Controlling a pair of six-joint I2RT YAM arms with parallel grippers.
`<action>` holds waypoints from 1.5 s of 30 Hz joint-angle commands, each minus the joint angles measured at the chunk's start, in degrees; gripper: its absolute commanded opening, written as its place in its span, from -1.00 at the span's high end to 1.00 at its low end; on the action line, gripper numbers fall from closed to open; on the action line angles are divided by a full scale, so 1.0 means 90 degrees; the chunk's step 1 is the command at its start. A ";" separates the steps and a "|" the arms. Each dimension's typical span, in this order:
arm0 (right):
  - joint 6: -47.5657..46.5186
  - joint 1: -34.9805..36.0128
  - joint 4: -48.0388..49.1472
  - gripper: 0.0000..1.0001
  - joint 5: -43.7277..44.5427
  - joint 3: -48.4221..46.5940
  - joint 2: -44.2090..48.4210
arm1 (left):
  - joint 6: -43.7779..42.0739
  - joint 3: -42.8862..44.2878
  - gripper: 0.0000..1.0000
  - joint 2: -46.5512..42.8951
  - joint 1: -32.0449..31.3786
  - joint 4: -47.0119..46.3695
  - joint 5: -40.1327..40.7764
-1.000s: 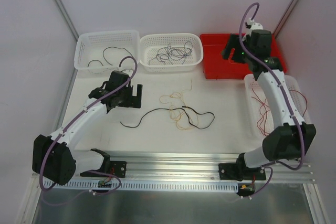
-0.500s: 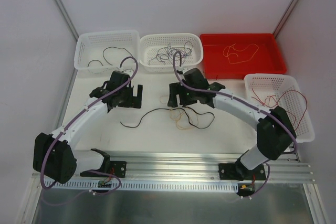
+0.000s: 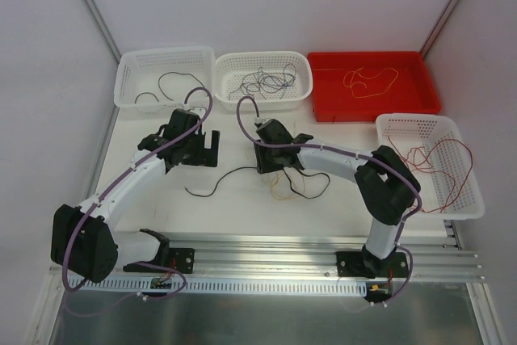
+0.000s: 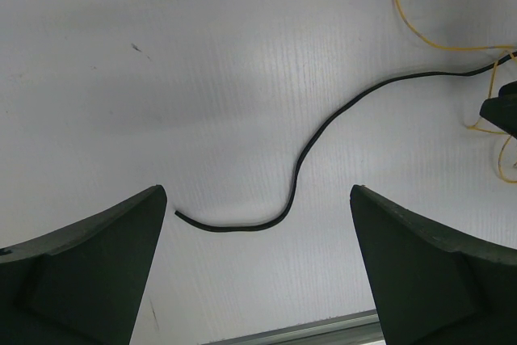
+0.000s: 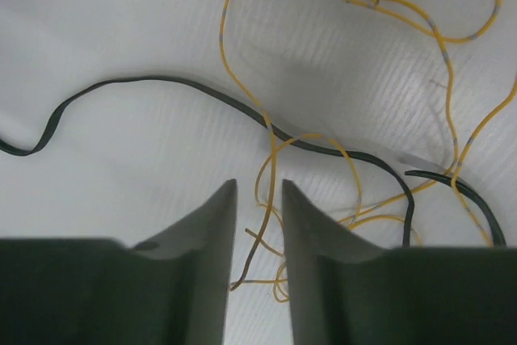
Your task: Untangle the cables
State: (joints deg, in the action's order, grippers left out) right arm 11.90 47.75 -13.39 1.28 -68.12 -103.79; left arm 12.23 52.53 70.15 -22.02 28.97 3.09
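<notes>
**Right arm back from the red tray, now over the knot**

A second ago the right arm reached over the red tray (image 3: 323,111) at 1 o'clock from table centre. Now one yellow cable (image 3: 371,78) lies loose in that tray, and the right gripper (image 5: 258,185) has swung back above the remaining tangle mid-table. One strand looks sorted, so a new pick is starting.

On the table, the black cable (image 5: 161,82) crosses loops of a second yellow wire (image 5: 420,14), and its free end trails toward 8 o'clock. The right fingers are drawn close, leaving a narrow slot in which a yellow strand shows. I cannot tell whether they actually pinch it.

The left gripper (image 4: 258,191) has not moved, hovering at 9 o'clock of the knot with its fingers spread wide above the black cable's loose tail and touching nothing.

The black and yellow wires on the table are still interlaced, so the job is probably partway through.
</notes>
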 commanded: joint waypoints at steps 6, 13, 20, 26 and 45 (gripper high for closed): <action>-0.0745 0.0105 -0.0943 0.99 0.0941 -0.0839 0.1178 | -0.0177 0.0052 -0.98 -0.0080 0.0044 -0.0055 -0.0090; -0.1663 0.0095 -0.2193 0.99 0.1644 -0.1844 0.2370 | -0.0216 0.0042 -0.98 -0.0060 0.0044 -0.0055 -0.0158; -0.2172 -0.0100 -0.2712 0.99 0.1861 -0.3114 0.3289 | -0.0265 0.0110 -0.98 -0.0001 0.0045 -0.0074 -0.0723; -0.2172 -0.0207 -0.2712 0.99 0.1518 -0.3262 0.3709 | 0.0086 0.0092 -0.98 -0.0118 0.0006 -0.0786 -0.2304; -0.2065 -0.0588 -0.3005 0.99 0.1704 -0.2510 0.5174 | -0.0099 0.0881 -0.80 0.2781 -0.1459 -0.2242 -0.0920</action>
State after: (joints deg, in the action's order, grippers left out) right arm -6.50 42.92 -39.68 15.81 -91.66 -58.98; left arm 13.50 57.30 92.58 -34.85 11.20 -8.16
